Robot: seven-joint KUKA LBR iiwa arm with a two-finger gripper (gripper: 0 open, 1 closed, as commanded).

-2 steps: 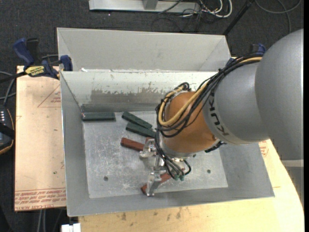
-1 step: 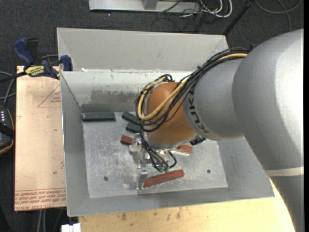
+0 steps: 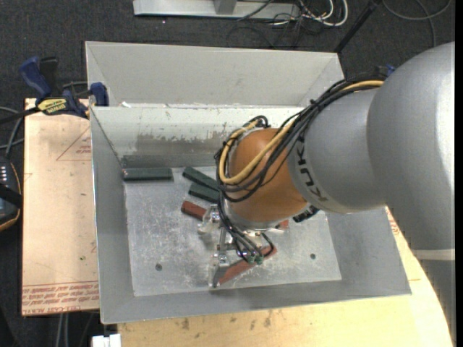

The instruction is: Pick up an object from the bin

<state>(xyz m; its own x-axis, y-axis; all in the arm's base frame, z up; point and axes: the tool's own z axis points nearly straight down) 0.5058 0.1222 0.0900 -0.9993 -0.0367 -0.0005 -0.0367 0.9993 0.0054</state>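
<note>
My gripper [image 3: 214,251] hangs low over the front middle of the bin floor, below the orange wrist cover. Its two metal fingertips [image 3: 215,276] stand apart, with bare floor between them, so it is open and holds nothing. A flat reddish-brown piece [image 3: 236,270] lies right beside the nearer fingertip, touching or almost touching it. A small reddish-brown block [image 3: 192,209] rests just left of the farther fingertip. Two dark green bars [image 3: 203,183] lie side by side a little further back, partly hidden by the wrist.
A long dark grey bar [image 3: 147,173] lies along the back wall at the left. Bits of another red piece [image 3: 270,250] peek out under the wrist. The arm covers the bin's right half.
</note>
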